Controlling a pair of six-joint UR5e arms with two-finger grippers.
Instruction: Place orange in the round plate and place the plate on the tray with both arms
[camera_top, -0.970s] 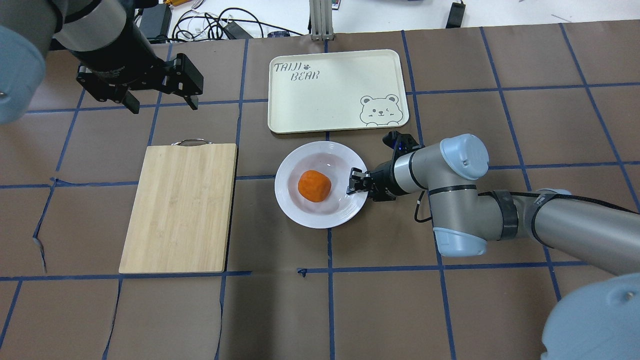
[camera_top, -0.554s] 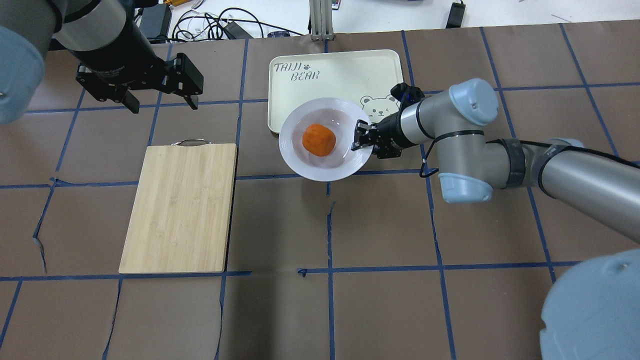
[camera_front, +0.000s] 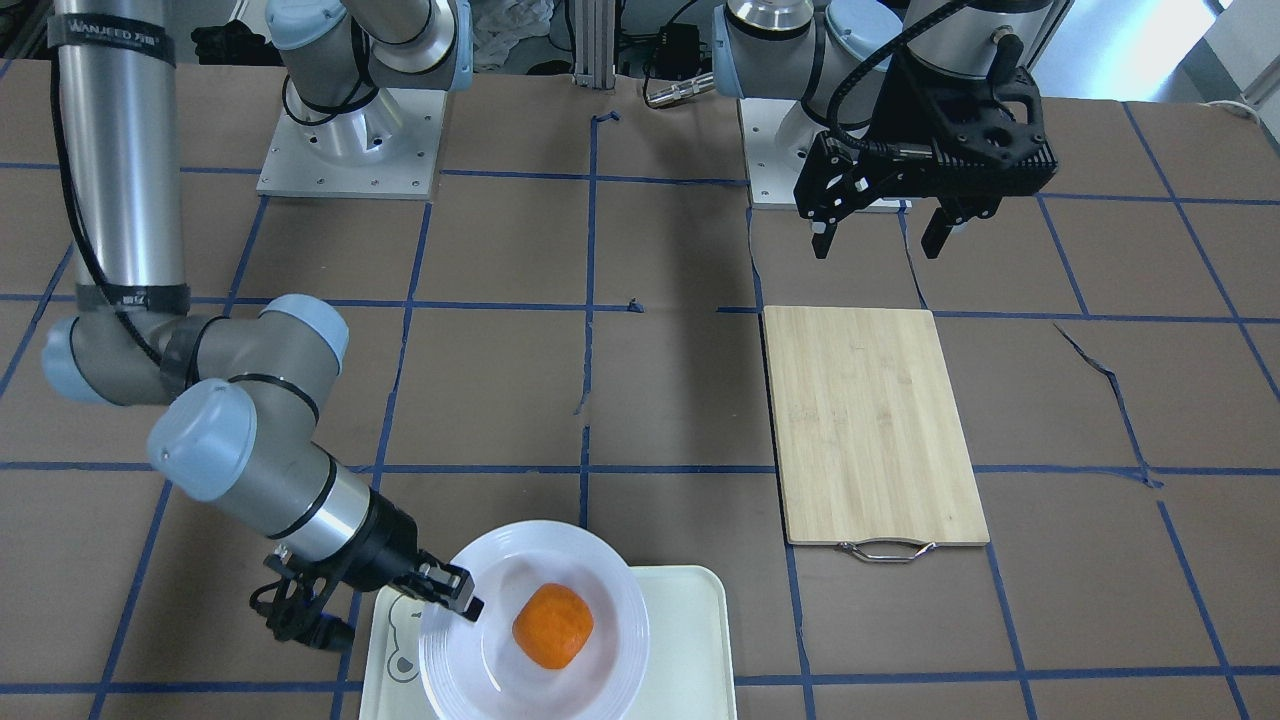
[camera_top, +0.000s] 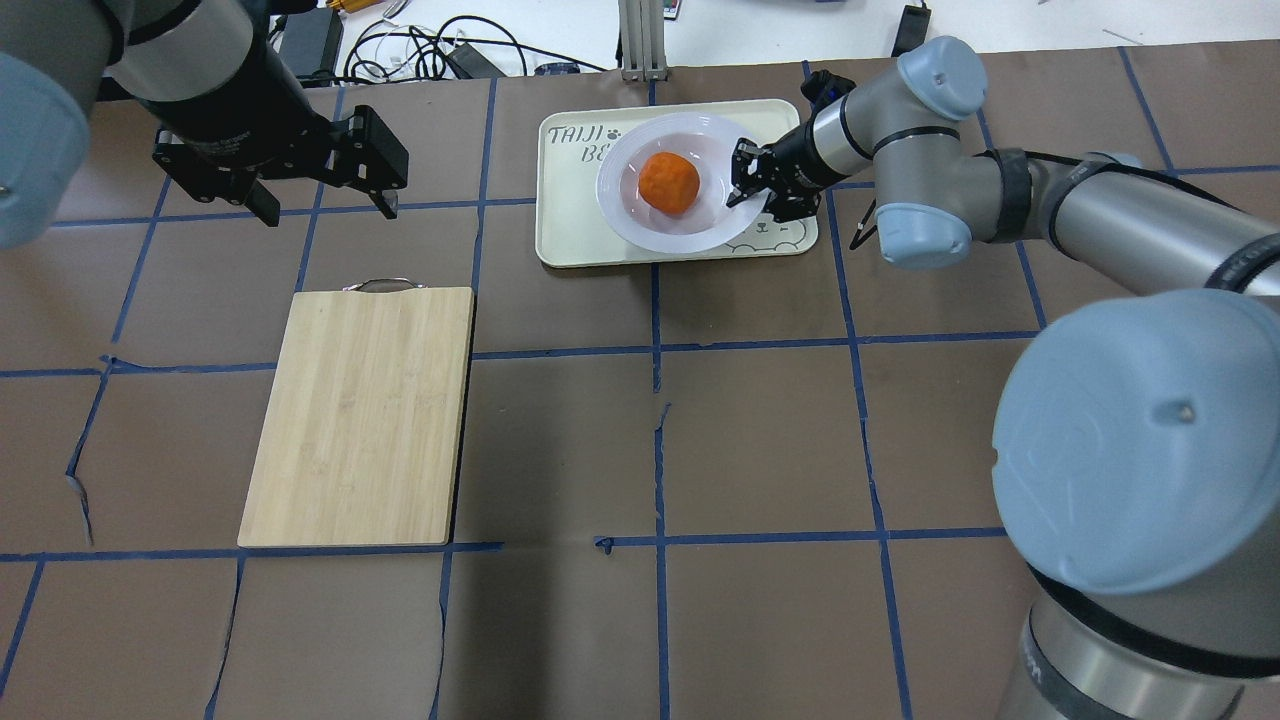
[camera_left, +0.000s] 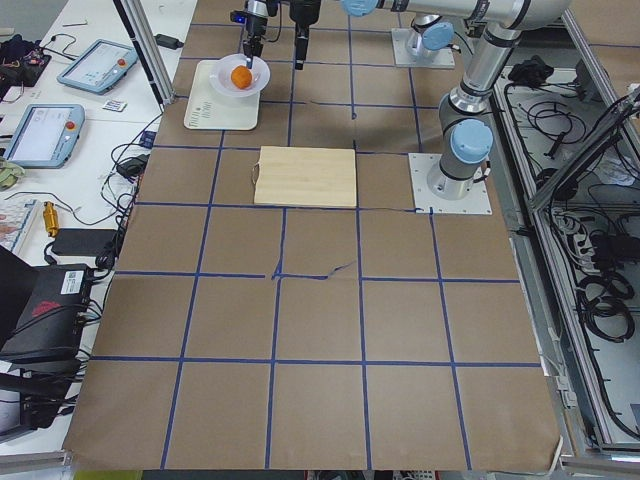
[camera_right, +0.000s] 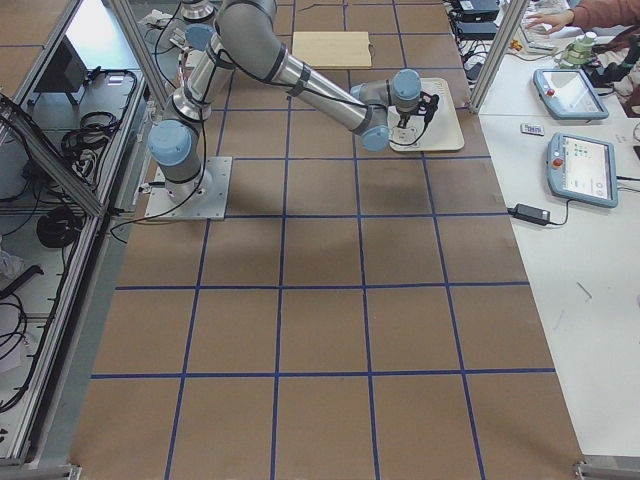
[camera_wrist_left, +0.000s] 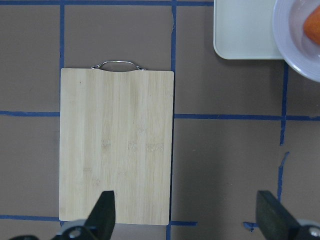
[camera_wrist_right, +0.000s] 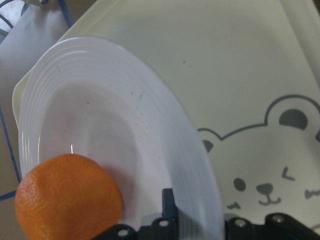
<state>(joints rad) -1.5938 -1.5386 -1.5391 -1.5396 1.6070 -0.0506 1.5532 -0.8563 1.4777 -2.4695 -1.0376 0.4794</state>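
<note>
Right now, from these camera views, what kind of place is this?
Probably a robotics lab or test cell, not a kitchen. The left arm and right arm are mounted on a table gridded with blue tape; control tablets and loose cables lie alongside.

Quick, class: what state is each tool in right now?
Left tool: open, holding nothing.
Right tool: closed on the plate rim; the orange sits inside.
</note>
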